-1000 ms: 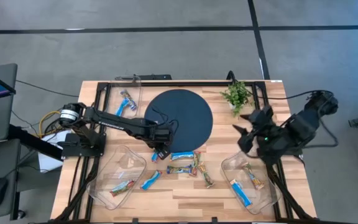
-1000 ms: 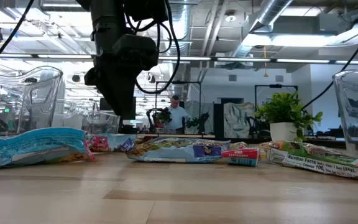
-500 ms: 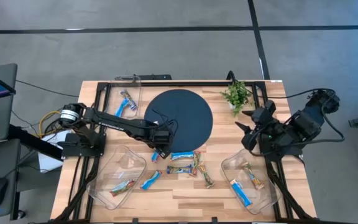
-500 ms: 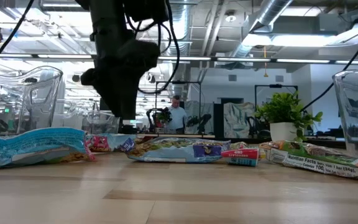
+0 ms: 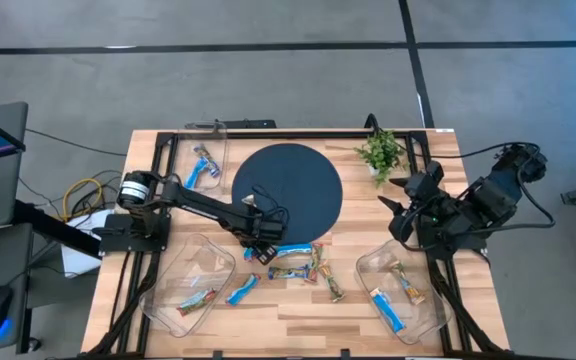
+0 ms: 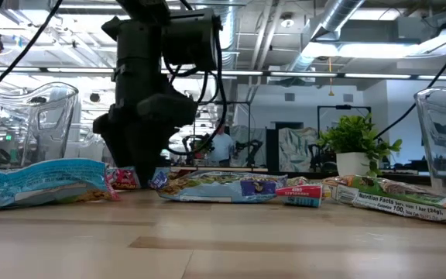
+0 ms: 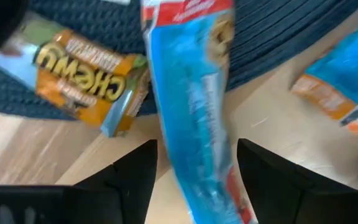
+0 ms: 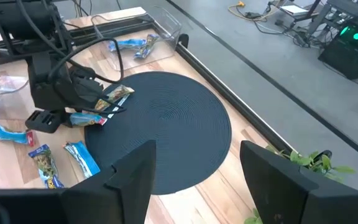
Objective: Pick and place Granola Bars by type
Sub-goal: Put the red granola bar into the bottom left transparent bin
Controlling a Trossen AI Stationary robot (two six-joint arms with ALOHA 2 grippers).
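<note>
At the near edge of the round dark mat (image 5: 288, 185), my left gripper (image 5: 261, 247) is reaching down with fingers spread wide around a blue granola bar (image 7: 197, 118) lying on the table (image 5: 298, 310). My right gripper (image 5: 400, 212) is waiting, fingers wide, beside the plant (image 5: 381, 152).

Bright, even overhead light; left wrist view motion-blurred, close.

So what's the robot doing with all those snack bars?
It is sorting granola bars by kind into clear trays. The left gripper is down low by the edge of the round dark mat, with its open fingers on either side of a blue bar. The right gripper waits near the little plant. Some bars already lie in trays, and several more are loose on the table.
</note>
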